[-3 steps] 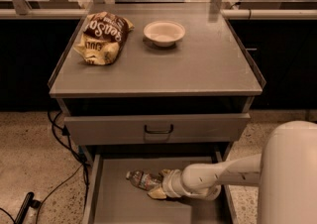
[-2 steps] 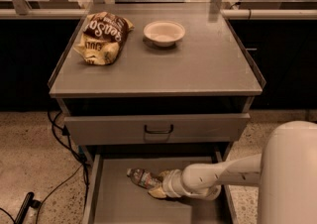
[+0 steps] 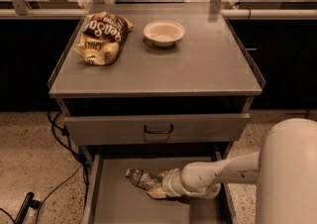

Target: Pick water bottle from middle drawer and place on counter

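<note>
Nothing much has moved since a second ago: the gripper point(image 3: 157, 191) stays low inside the middle drawer point(image 3: 124, 209), reaching in from the right. The water bottle point(image 3: 141, 178) lies on its side on the drawer floor, with its right end right at the gripper (whether the claw is clamped on it or loose, I cannot tell). Up on the counter point(image 3: 198, 64) sit a chip bag point(image 3: 103, 37) and a white bowl point(image 3: 164, 33), near each other.
</note>
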Robot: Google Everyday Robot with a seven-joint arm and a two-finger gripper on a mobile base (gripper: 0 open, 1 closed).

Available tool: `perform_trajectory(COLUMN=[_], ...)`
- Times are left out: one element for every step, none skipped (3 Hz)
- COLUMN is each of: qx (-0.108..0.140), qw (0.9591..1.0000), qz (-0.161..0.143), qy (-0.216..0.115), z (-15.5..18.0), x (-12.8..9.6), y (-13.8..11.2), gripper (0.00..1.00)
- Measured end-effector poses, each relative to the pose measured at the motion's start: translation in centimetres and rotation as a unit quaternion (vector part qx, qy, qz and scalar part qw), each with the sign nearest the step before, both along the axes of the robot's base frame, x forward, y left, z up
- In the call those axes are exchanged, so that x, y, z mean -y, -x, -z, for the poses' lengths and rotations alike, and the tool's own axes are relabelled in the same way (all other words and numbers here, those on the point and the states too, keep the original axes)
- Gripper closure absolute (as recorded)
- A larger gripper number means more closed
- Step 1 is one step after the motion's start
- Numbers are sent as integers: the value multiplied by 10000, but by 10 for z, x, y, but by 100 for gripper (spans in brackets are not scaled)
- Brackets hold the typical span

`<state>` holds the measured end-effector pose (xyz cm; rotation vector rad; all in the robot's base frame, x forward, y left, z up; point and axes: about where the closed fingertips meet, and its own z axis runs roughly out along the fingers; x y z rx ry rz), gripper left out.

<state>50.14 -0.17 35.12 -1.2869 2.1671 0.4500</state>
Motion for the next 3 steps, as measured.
perform_trajectory(qx=[207,329,368], qw=[9995,9987,9975], qz=[-212,-360,-549], qy=[-51,-143,-238], z=[-39,-73,-109], x=[17,40,69], y=[-14,-20,-17], gripper=[100,100,100])
